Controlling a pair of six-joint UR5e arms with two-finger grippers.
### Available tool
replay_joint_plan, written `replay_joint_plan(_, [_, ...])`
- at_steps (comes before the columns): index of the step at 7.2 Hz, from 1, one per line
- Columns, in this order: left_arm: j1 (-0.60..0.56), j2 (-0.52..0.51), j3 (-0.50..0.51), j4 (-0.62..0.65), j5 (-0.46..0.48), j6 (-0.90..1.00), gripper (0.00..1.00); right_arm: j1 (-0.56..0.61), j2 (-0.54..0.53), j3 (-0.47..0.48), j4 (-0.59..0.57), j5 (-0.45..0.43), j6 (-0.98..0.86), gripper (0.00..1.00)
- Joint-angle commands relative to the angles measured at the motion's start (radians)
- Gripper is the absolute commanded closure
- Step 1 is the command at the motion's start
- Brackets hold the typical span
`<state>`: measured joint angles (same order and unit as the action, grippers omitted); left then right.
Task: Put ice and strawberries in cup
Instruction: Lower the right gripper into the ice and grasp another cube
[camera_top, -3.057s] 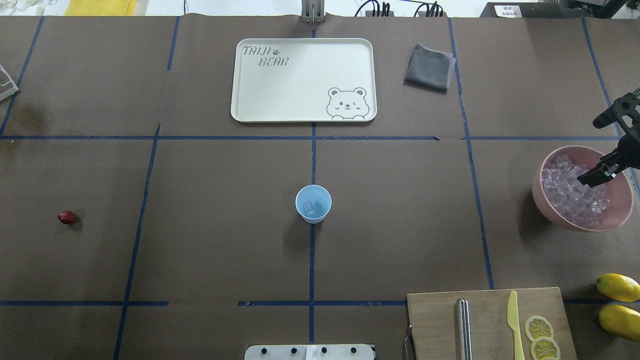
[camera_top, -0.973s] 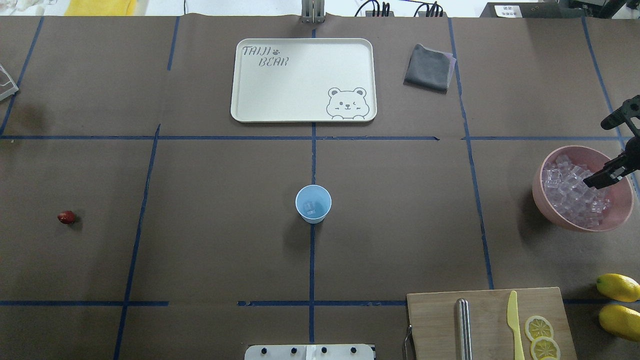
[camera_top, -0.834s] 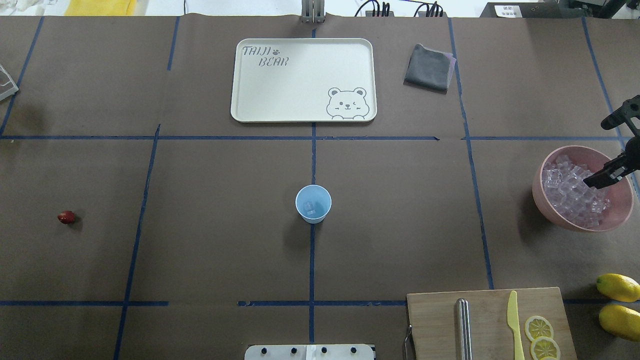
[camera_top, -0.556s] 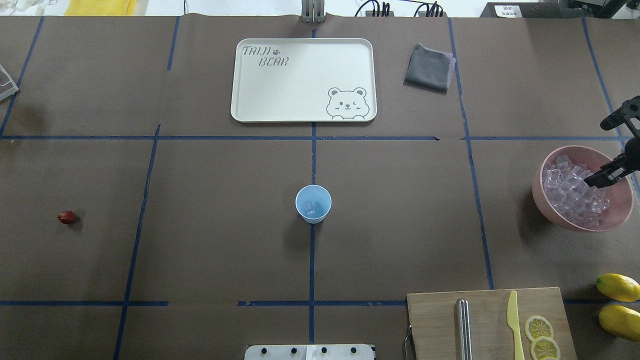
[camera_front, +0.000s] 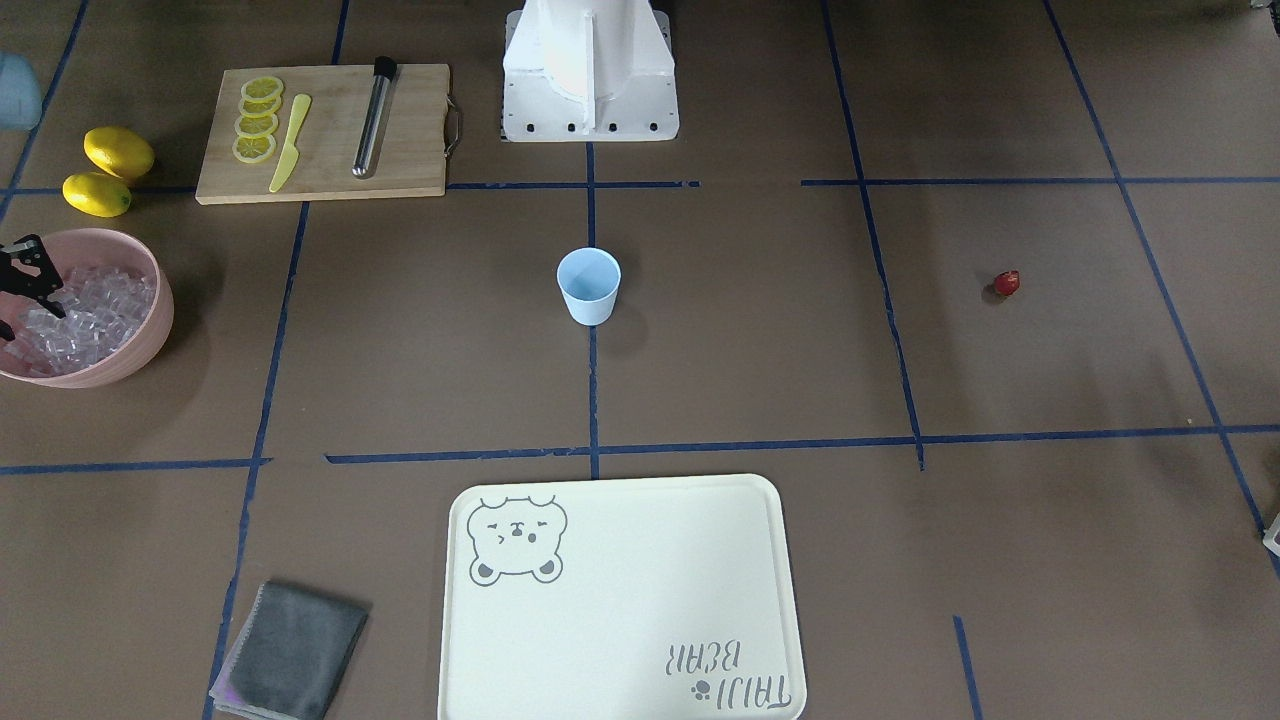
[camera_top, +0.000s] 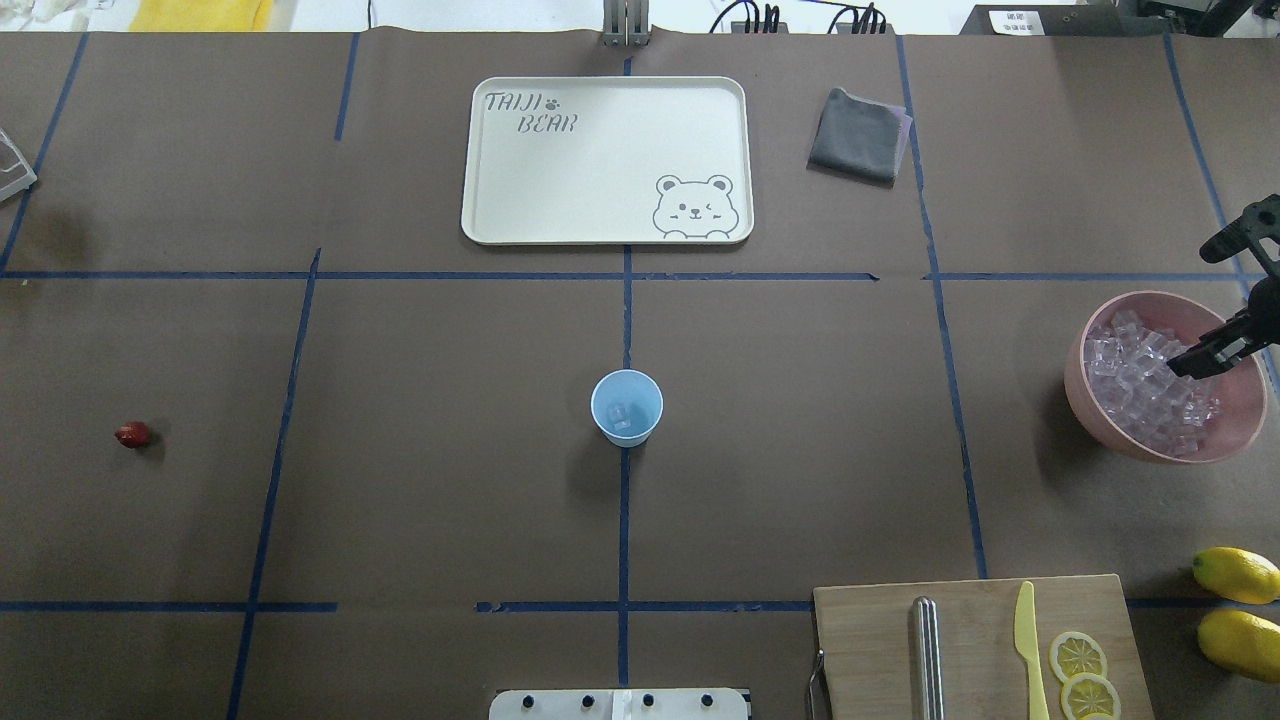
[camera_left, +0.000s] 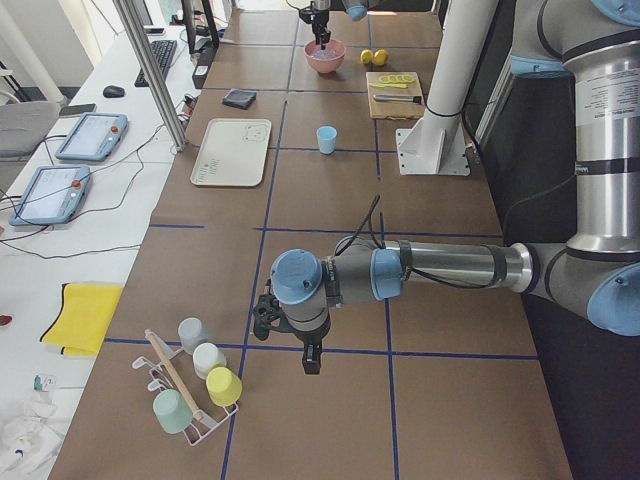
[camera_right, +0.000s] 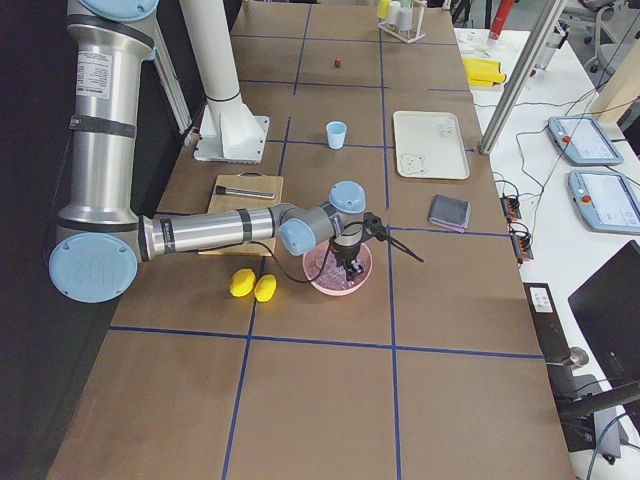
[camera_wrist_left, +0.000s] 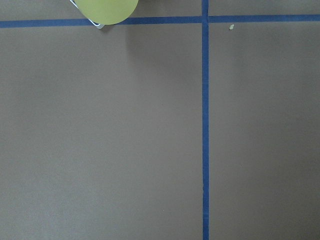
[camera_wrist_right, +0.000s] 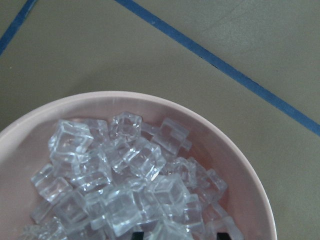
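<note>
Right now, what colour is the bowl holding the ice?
The bowl is pink, clearest in the right wrist view.

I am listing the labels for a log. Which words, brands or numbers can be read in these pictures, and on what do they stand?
"TAIJI BEAR", with a paw mark: on the tray.
White label on a black box: too small to read.

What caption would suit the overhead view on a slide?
Right gripper over a pink bowl of ice; blue cup mid-table, strawberry far left.
</note>
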<state>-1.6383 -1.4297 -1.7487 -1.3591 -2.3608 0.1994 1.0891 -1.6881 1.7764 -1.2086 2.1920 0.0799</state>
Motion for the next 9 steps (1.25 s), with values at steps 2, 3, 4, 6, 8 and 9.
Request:
replay_joint_plan(2, [0.000, 0.000, 0.000, 0.000, 0.000, 0.000, 0.00, -0.009, -0.002, 0.001, 0.004, 0.006, 0.011, 0.72])
replay_joint_plan(3, [0.000, 0.000, 0.000, 0.000, 0.000, 0.000, 0.00, -0.009, -0.004, 0.001, 0.006, 0.006, 0.009, 0.92])
replay_joint_plan(4, [0.000, 0.000, 0.000, 0.000, 0.000, 0.000, 0.00, -0.009, -0.005, 0.005, 0.006, 0.006, 0.009, 0.98])
replay_joint_plan(6, [0.000, 0.000, 0.000, 0.000, 0.000, 0.000, 0.00, -0.003, -0.013, 0.026, 0.006, 0.015, 0.006, 0.98])
replay_joint_plan(8, [0.000, 0.000, 0.002, 0.000, 0.000, 0.000, 0.00, 0.056, -0.018, 0.089, -0.005, 0.040, 0.008, 0.98])
replay_joint_plan(9, [0.000, 0.000, 0.002, 0.002, 0.000, 0.000, 0.00, 0.080, -0.005, 0.124, -0.037, 0.048, 0.011, 0.98])
